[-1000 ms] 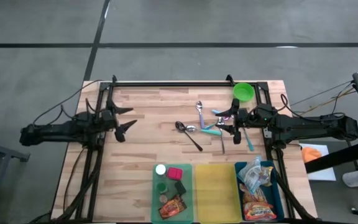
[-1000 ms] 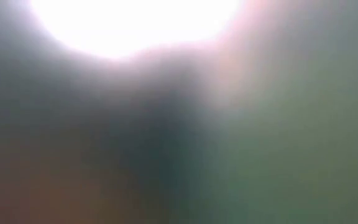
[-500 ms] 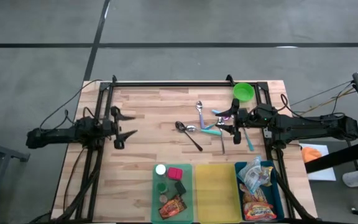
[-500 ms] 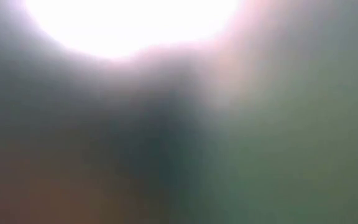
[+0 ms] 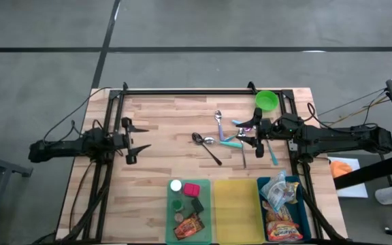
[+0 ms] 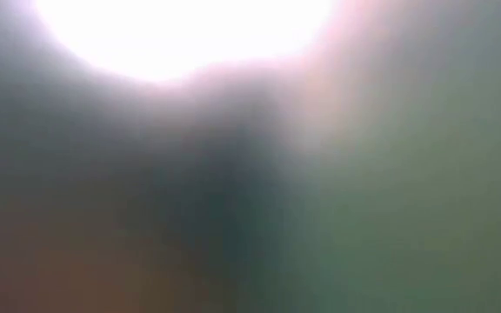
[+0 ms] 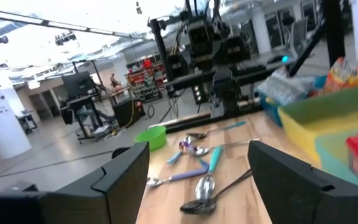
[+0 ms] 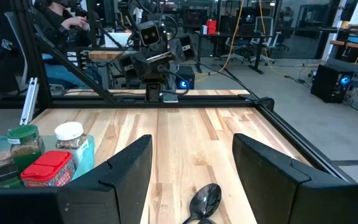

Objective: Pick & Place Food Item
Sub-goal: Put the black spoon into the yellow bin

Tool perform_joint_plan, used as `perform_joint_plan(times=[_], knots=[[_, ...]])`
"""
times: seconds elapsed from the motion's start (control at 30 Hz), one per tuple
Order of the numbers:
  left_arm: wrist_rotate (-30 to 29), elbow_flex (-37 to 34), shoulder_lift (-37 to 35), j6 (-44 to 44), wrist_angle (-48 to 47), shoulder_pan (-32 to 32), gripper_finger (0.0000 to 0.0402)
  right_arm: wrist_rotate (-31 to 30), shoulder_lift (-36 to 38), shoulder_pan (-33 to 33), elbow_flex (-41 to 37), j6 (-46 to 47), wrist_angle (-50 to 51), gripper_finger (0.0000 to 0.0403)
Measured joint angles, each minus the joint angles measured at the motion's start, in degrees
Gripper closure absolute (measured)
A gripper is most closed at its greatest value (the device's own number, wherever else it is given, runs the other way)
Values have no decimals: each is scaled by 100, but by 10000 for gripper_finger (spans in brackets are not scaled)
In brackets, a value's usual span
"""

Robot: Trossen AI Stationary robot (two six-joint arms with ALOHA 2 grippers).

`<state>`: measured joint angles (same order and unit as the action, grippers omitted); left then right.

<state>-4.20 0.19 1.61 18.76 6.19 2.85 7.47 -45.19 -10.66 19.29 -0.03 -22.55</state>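
I judge this the approach stage: both my left end effector (image 5: pixel 133 137) and right end effector (image 5: pixel 249 133) hang wide and empty over the surface (image 5: pixel 162 156), so next I must reach the food packets (image 5: pixel 278 211) in the blue bin (image 5: pixel 302 218).

Spoons (image 5: pixel 218 134) scattered mid-table (image 5: pixel 162 163), bowl (image 5: pixel 267 100) behind them at the right rear corner. Along the front edge, three bins side by side: left bin (image 5: pixel 188 211) with jars and snacks, middle bin (image 5: pixel 236 211), right bin (image 5: pixel 282 209) with bags. Left gripper (image 5: pixel 137 137) over the left side, right gripper (image 5: pixel 249 135) among the spoons.
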Motion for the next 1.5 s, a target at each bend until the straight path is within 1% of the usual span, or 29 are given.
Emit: perform_joint_plan(times=[0.13,1.23,1.33,1.5], knots=[[-7,-2,0,373,-52,0,126,2,0,1,0,1,0,181],[-9,-9,4,370,-56,3,126,0,0,1,0,-3,0,181],[-9,-9,4,368,-56,3,126,2,0,1,0,282,0,181],[-9,-9,4,359,-56,3,126,1,0,1,0,1070,-46,181]])
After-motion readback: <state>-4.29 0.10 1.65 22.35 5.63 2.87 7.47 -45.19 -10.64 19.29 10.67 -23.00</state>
